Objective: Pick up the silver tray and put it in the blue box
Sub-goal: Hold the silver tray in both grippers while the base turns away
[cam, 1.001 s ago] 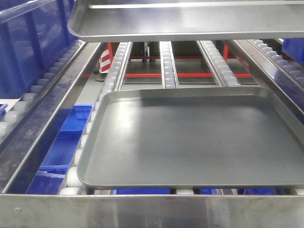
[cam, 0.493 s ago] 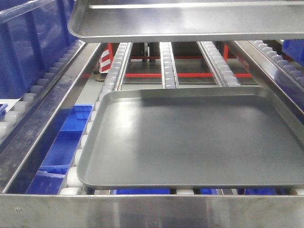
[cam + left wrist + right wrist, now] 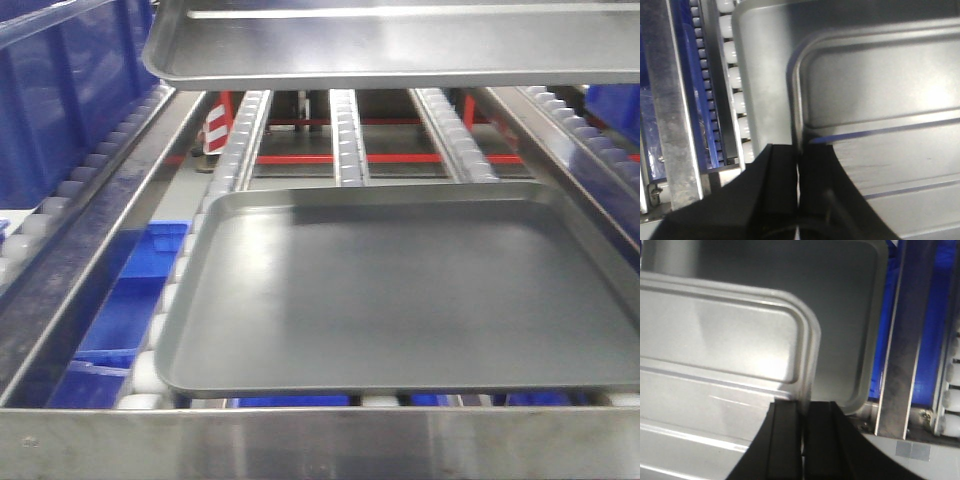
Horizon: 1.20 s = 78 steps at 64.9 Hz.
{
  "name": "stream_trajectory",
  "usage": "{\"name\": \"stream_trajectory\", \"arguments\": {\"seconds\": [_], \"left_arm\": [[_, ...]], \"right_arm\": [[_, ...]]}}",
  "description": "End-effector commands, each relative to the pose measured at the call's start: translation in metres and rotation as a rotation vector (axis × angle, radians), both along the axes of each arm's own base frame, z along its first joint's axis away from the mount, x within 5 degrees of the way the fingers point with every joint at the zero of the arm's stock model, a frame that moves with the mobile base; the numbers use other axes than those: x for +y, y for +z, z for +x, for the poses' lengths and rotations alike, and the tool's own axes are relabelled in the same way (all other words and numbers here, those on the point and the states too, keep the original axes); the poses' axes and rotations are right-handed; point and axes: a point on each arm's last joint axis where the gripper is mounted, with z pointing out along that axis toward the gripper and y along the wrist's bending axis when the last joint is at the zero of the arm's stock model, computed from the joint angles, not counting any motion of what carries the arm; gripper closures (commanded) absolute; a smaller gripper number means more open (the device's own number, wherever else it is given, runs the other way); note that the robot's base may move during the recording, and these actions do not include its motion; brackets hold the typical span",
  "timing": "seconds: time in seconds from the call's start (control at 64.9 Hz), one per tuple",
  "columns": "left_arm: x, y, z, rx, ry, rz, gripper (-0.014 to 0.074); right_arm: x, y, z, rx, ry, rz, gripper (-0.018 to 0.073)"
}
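The silver tray (image 3: pixel 400 45) hangs in the air across the top of the front view, above the roller rack. In the left wrist view my left gripper (image 3: pixel 798 150) is shut on the rolled rim at one short end of the silver tray (image 3: pixel 880 100), just past its rounded corner. My right gripper (image 3: pixel 804 407) is shut on the rim at the opposite end of the silver tray (image 3: pixel 720 340). Its raised ridges show in both wrist views. The blue box (image 3: pixel 60 110) stands at the far left, beside the rack.
A larger dull grey tray (image 3: pixel 400 290) lies on the white rollers (image 3: pixel 345 140) straight beneath the held tray. Steel rails (image 3: pixel 110 240) border the lane and a steel front bar (image 3: pixel 320 445) crosses the near edge. Small blue bins (image 3: pixel 130 310) sit below the rack.
The rack, the grey tray and the blue box have shifted slightly left in the front view. The silver tray keeps its place at the top of the frame.
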Motion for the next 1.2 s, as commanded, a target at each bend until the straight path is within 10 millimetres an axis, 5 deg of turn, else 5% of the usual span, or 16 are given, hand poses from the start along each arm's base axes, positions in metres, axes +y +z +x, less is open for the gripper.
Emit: {"name": "stream_trajectory", "arguments": {"seconds": [0.0,1.186], "left_arm": [[0.0147,0.0125,-0.0064,-0.014,0.008,0.069,0.0693],[0.0139,0.0121,-0.0074,-0.003,0.005,0.060,0.0693]], "right_arm": [[-0.0066,0.0212,-0.0013,-0.135,0.000,-0.019,0.0503],[-0.0066,0.0212,-0.0013,-0.135,0.000,-0.019,0.0503]]}}
